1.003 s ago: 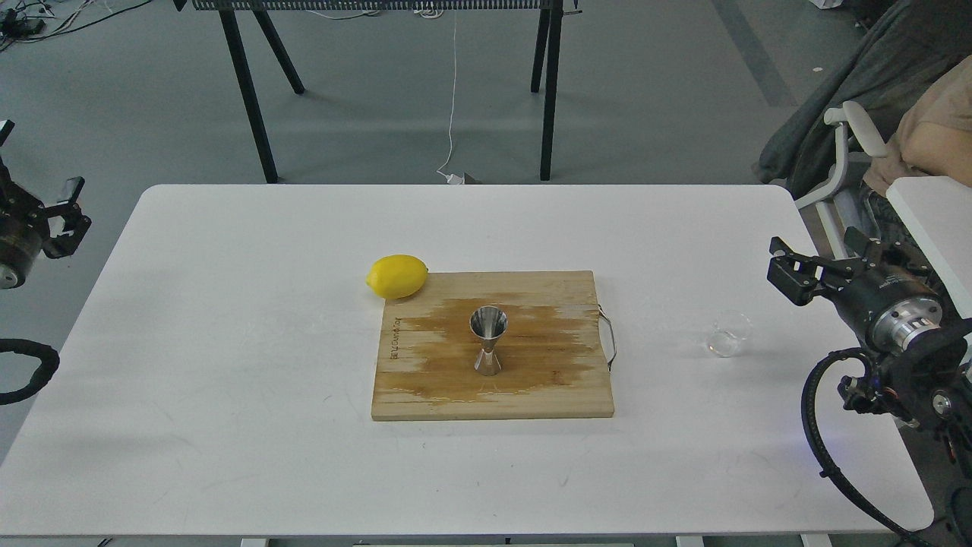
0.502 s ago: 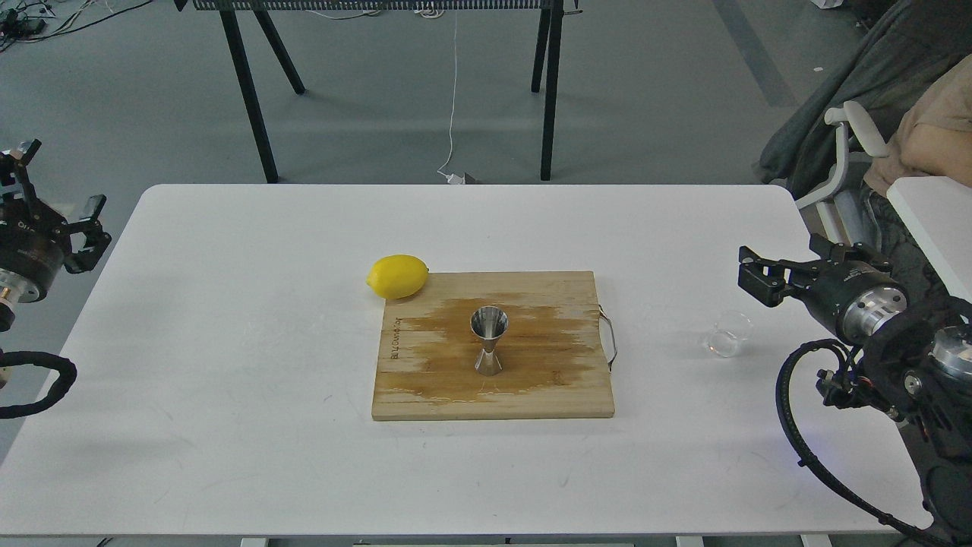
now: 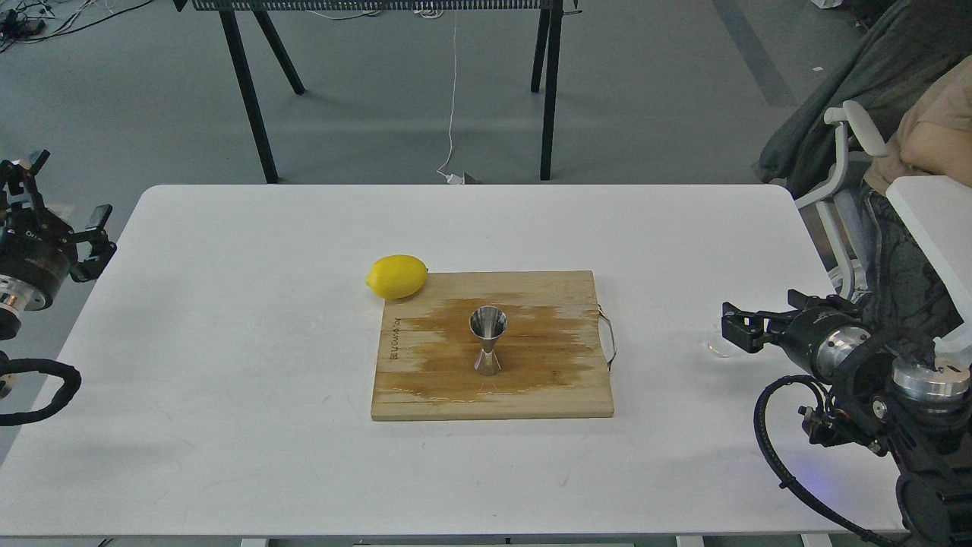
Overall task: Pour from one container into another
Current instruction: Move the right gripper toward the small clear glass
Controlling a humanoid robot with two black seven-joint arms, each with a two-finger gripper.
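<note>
The steel jigger (image 3: 487, 340) stands upright in the middle of the wooden cutting board (image 3: 425, 395). Of the clear glass cup (image 3: 714, 348), right of the board on the white table, only a left sliver shows; my right gripper (image 3: 765, 313) covers the rest. That gripper is open and low over the table at the cup. I cannot tell whether its fingers (image 3: 738, 325) touch the cup or stand around it. My left gripper (image 3: 67, 191) is open and holds nothing, off the table's far left edge.
A yellow lemon (image 3: 396, 276) lies at the board's back left corner. The board has a wet stain and a metal handle (image 3: 610, 338) on its right side. A chair and a seated person (image 3: 934, 137) are at the back right.
My right gripper has come down and moved left, from behind and to the right of the glass cup to right at it, now covering most of it. My left gripper came down and shifted slightly right.
</note>
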